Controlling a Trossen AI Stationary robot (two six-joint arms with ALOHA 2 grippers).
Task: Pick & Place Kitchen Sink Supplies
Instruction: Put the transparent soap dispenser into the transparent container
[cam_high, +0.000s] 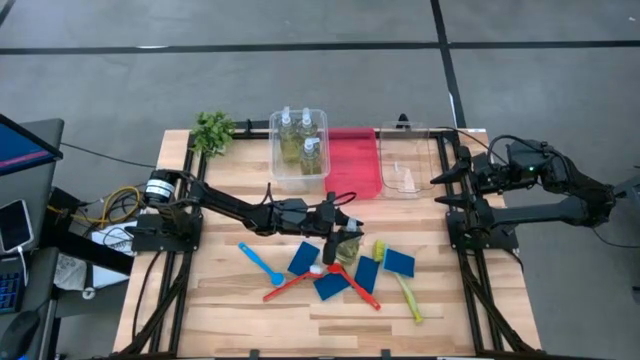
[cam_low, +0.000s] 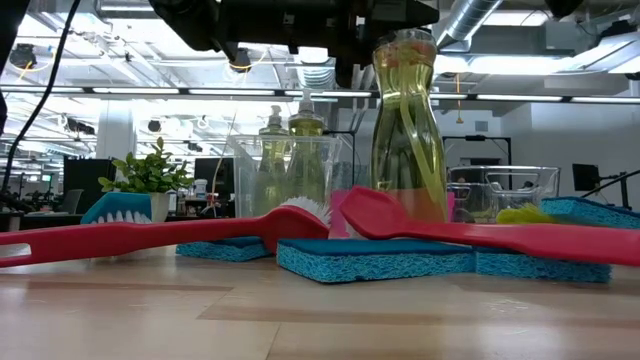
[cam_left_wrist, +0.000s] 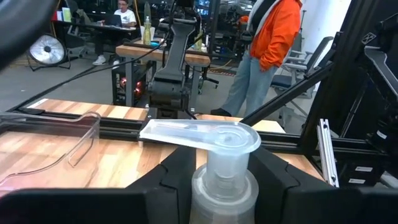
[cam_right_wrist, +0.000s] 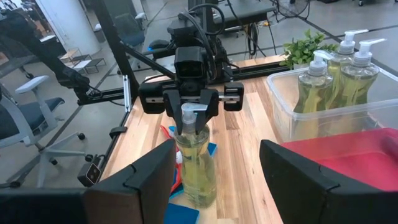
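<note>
Meanwhile the left pincer (cam_right_wrist: 194, 116) clamped the bottle (cam_right_wrist: 195, 163) only at its neck, so lifting might swing or drop it.

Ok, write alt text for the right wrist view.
The left gripper closes around the neck of a soap bottle standing on the wooden table. Three more bottles stand in a clear bin, beside a red bin.

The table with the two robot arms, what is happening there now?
The left claw sits around the neck of a soap bottle standing among blue sponges and brushes on the table. Three more bottles stand in the clear bin. The right claw waits open beside the empty clear bin.
</note>
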